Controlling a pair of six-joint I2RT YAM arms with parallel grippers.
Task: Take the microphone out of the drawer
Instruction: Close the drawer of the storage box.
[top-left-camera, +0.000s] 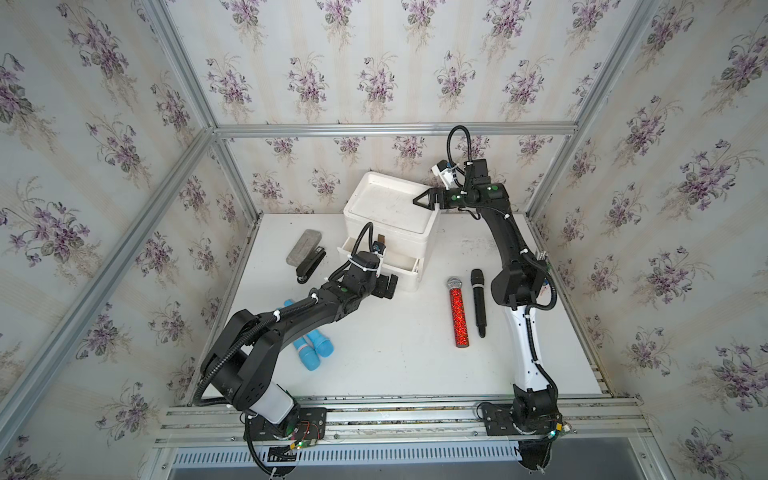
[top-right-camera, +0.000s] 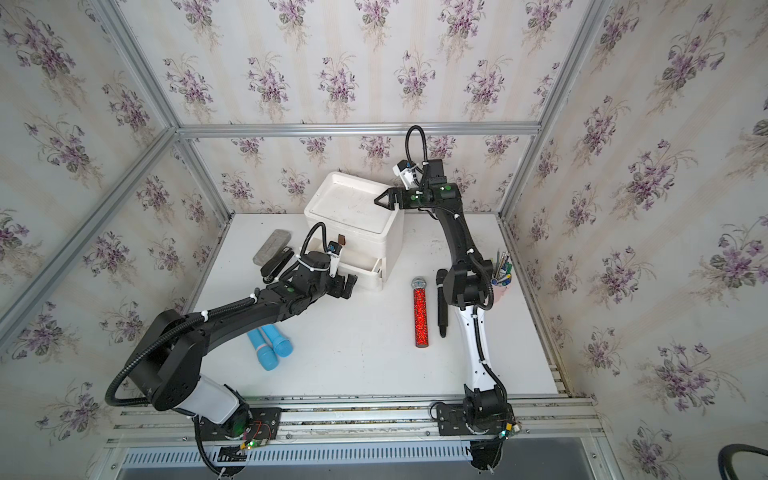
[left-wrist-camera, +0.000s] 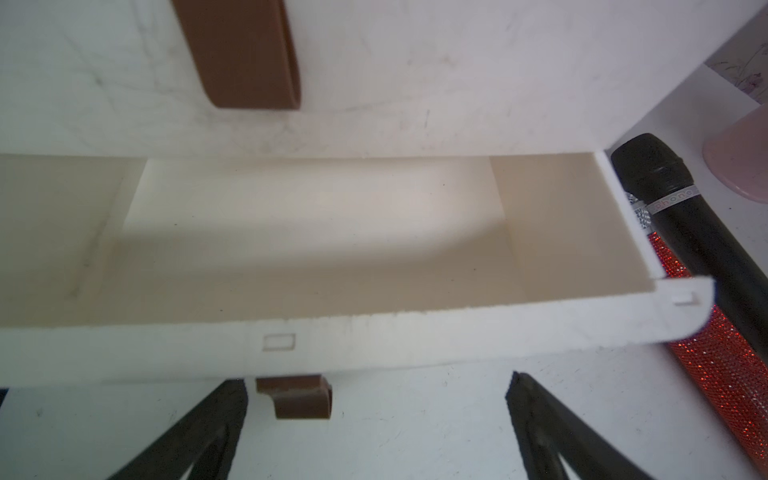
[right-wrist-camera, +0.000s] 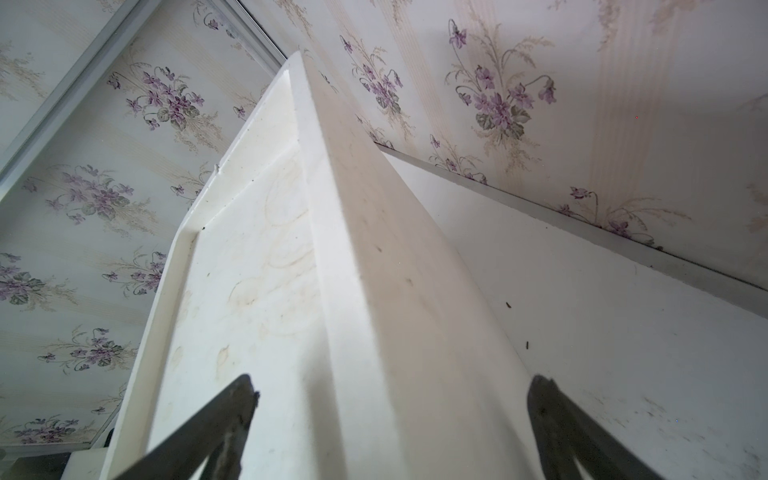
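Already out on the white table (top-left-camera: 395, 365), a red microphone (top-left-camera: 459, 318) and a black microphone (top-left-camera: 478, 301) lie side by side, just beside the open drawer (top-left-camera: 405, 279) and well outside it. The drawer is the lower one of a white cabinet (top-left-camera: 390, 203) near the back wall. Two blue microphones (top-left-camera: 316, 349) lie near the left edge, partly under the left arm. A grey block (top-left-camera: 304, 247) and a black stapler (top-left-camera: 311, 266) sit left of the cabinet, and a pink cup (top-right-camera: 500, 286) of pens stands at the right edge. Flowered wallpaper in metal framing closes in three sides.

The left arm stretches low from the front rail. The left gripper (left-wrist-camera: 376, 382) is level with the drawer front, jaws wide apart and holding nothing, with the brown handle (left-wrist-camera: 297, 397) between them. The right arm rises with a bent elbow. The right gripper (right-wrist-camera: 395, 384) is over the cabinet's top edge, jaws spread to either side of its raised rim and holding nothing.
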